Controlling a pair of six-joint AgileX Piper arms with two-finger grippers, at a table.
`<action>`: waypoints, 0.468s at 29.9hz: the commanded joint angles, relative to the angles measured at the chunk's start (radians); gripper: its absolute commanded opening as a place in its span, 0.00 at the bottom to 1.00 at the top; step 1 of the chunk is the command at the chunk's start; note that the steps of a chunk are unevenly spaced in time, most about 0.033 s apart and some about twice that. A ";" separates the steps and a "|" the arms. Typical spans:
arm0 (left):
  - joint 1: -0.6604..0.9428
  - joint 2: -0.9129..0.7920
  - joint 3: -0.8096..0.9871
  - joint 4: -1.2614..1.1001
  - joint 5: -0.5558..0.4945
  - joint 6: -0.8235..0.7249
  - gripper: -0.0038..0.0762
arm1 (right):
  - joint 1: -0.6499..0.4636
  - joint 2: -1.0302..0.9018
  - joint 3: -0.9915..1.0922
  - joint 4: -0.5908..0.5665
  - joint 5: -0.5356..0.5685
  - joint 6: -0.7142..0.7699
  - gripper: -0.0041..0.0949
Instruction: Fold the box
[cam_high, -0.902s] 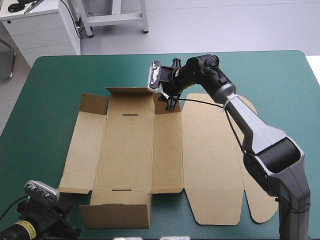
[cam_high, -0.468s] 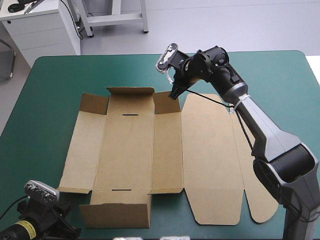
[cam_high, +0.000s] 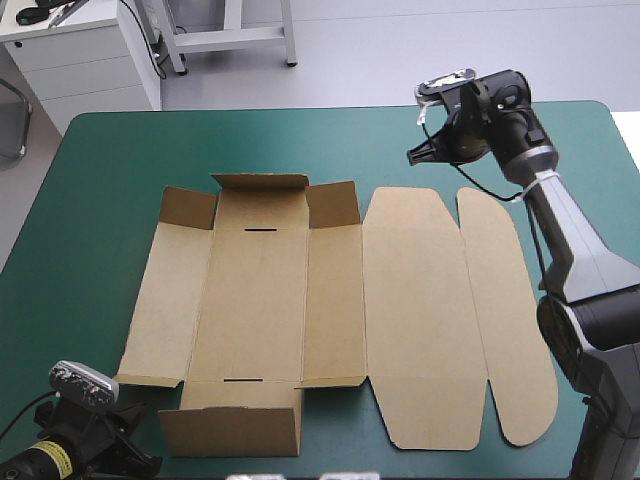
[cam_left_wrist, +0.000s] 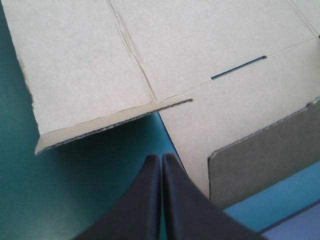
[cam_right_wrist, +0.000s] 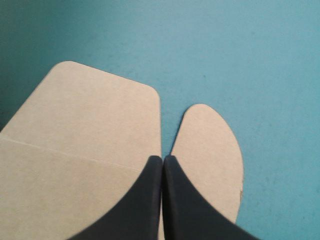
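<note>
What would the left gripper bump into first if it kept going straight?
Probably the box: the shut left gripper points over the teal-green cover at its slightly lifted near edge, though depth is unclear.

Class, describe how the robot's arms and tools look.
The right arm is silver-grey with black joints and wrist; the left arm, where visible, is black with a yellow label. The left tool and right tool each have two black fin-shaped fingers.

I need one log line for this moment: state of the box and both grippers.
box: mostly flat, end flaps raised | left gripper: shut, empty, beside near flap | right gripper: shut, empty, over far edge
</note>
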 joint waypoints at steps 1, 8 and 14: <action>-0.004 0.015 -0.024 -0.001 -0.052 -0.006 0.04 | -0.066 -0.109 -0.014 0.064 0.013 -0.021 0.02; -0.004 0.015 -0.024 -0.001 -0.052 -0.006 0.04 | -0.120 -0.263 0.124 0.185 0.013 -0.084 0.02; -0.004 0.015 -0.026 -0.001 -0.050 -0.006 0.04 | -0.120 -0.516 0.435 0.198 -0.061 -0.130 0.02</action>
